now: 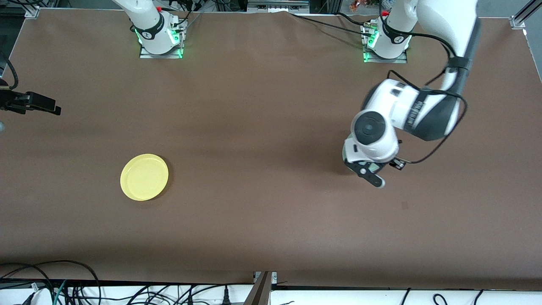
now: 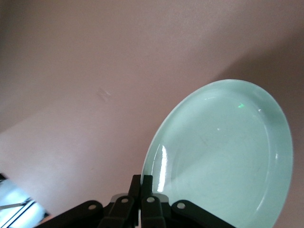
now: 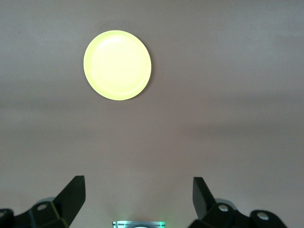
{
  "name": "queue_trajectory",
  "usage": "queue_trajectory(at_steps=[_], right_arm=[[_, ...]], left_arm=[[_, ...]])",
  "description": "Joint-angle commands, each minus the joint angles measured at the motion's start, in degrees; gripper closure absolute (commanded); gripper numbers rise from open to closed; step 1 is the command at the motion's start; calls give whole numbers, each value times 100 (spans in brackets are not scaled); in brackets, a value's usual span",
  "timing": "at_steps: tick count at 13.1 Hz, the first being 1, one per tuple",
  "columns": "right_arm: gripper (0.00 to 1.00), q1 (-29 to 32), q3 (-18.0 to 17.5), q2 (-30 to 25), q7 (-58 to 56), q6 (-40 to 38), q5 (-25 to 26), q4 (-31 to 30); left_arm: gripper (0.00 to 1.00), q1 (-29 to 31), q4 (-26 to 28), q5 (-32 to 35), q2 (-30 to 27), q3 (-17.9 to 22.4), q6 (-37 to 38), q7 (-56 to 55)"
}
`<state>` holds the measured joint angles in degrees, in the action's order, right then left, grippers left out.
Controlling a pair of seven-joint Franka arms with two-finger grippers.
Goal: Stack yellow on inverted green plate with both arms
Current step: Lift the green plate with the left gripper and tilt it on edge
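The yellow plate [image 1: 144,177] lies right side up on the brown table toward the right arm's end. It also shows in the right wrist view [image 3: 118,65], well away from that gripper. My left gripper [image 2: 141,178] is shut on the rim of the pale green plate [image 2: 223,156] and holds it tilted above the table, hollow side toward the camera. In the front view the left gripper [image 1: 370,171] hangs over the table toward the left arm's end, and the wrist hides the green plate. My right gripper [image 3: 137,183] is open and empty, high over the table.
The brown table [image 1: 271,220] carries nothing else. The arm bases [image 1: 160,38] stand along its edge farthest from the front camera. Cables lie off the table's near edge [image 1: 63,288]. My black right gripper juts in at the right arm's end.
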<state>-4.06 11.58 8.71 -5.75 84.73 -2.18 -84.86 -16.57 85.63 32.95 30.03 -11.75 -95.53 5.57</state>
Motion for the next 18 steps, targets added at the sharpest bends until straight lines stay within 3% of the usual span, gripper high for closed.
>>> queue_trajectory(at_steps=[1, 3, 7, 9, 12, 18], right_arm=[[0, 19, 11, -45, -102, -9, -28, -57], [0, 19, 11, -45, -102, -9, -28, -57], [0, 28, 19, -28, -102, -1, -28, -57], [0, 45, 19, 16, -119, 8, -37, -57], [0, 37, 11, 296, -111, 70, -46, -48], [0, 1, -25, 657, -111, 517, -37, -56]], left_arm=[[100, -713, -230, 1077, 213, 164, 402, -275], [100, -1293, -598, 1878, 573, 165, 1051, -827], [100, -2226, -635, 3137, 1259, 226, 1712, -1803], [100, -2447, -635, 3191, 1426, 226, 1766, -2522], [100, -2807, -643, 3796, 1970, 288, 2283, -3604], [100, -3308, -1012, 3517, 2314, 217, 2267, -4248]])
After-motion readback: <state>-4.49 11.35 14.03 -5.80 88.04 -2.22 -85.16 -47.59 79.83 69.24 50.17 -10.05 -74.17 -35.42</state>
